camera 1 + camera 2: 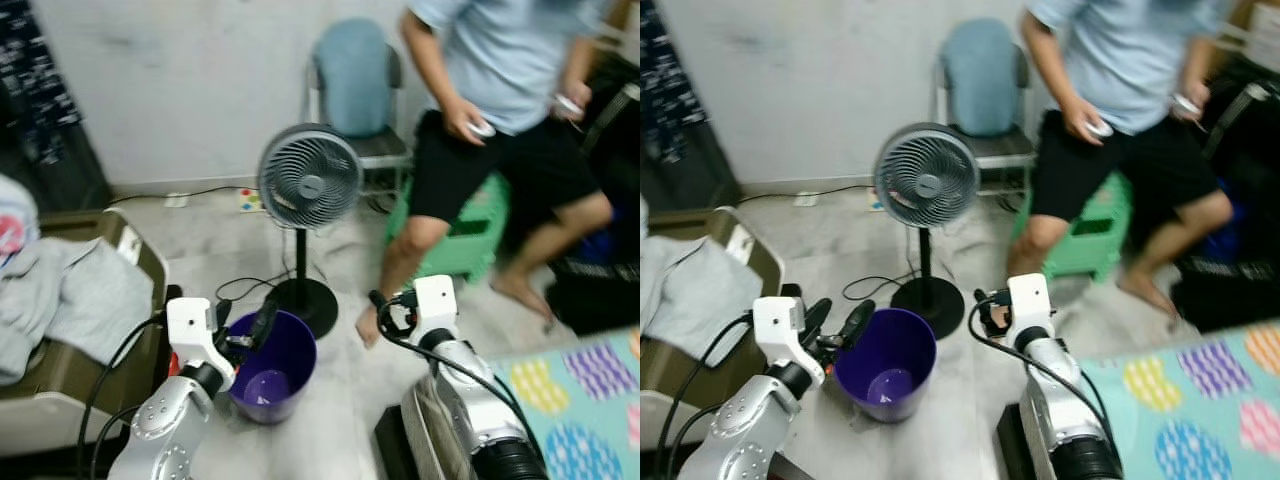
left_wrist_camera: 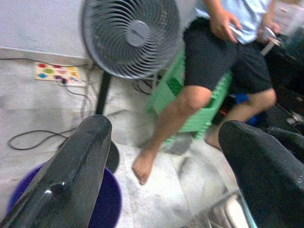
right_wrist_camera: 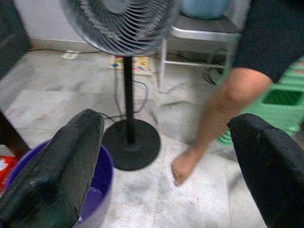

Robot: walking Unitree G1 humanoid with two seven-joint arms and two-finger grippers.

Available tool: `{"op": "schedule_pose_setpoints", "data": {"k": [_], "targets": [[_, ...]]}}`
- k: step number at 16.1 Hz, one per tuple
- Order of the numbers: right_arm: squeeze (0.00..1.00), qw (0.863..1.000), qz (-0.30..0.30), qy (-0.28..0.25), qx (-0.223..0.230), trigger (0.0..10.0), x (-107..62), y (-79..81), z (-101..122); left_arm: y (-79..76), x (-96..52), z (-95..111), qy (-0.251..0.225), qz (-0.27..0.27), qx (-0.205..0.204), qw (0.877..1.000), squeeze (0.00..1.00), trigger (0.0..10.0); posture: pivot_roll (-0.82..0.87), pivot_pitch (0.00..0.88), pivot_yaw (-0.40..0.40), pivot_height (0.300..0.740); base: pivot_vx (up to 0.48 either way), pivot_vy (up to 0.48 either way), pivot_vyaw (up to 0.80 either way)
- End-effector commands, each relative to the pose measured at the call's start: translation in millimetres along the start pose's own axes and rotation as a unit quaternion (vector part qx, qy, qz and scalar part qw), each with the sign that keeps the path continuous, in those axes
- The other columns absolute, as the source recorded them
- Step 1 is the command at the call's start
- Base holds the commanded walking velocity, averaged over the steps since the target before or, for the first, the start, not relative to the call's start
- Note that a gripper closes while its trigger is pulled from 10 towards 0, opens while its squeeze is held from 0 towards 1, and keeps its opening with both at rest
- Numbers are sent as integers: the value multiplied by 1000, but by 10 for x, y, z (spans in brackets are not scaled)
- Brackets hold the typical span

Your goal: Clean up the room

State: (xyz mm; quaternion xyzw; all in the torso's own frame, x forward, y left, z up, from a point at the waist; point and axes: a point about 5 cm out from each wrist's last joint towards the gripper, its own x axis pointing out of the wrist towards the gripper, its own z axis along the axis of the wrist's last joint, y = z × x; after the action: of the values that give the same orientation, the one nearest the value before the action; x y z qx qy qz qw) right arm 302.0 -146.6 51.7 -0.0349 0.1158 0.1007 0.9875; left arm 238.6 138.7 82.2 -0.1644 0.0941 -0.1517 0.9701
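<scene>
From the head, the left gripper point(image 1: 835, 322) hovers over the near-left rim of the purple bucket point(image 1: 272, 372); a pedestal fan point(image 1: 308, 180) stands beyond. The left wrist view shows its fingers point(image 2: 71, 175) spread, empty. The right wrist view shows the right gripper point(image 3: 166, 161) wide open, empty, above the marble floor point(image 3: 152, 199) near a person's foot point(image 3: 183, 166).

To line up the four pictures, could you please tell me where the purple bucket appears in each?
Left eye view: purple bucket low, left of centre.
Right eye view: low, left of centre.
Left wrist view: a corner, behind one finger.
Right wrist view: a corner, behind one finger.
Shared landmark: the standing fan, its base beside the bucket.
</scene>
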Motion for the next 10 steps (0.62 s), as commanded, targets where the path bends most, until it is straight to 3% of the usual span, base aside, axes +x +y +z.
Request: {"op": "schedule_pose_setpoints", "data": {"k": [1,2,10], "targets": [[0,1000,-8,3,4,10000,-13,-55,-15,-37,9,-3,-1,-6,-2,1000,0,10000,-74,0,-16,740,0,394,0],[0,1000,-8,3,4,10000,-12,-56,-14,-36,10,-2,-2,-5,-3,1000,0,10000,-75,0,-16,740,0,394,0],[0,1000,-7,3,5,10000,-6,-58,-16,-73,1,21,-13,-23,-5,1000,0,10000,-74,0,-17,740,0,0,0]]}}
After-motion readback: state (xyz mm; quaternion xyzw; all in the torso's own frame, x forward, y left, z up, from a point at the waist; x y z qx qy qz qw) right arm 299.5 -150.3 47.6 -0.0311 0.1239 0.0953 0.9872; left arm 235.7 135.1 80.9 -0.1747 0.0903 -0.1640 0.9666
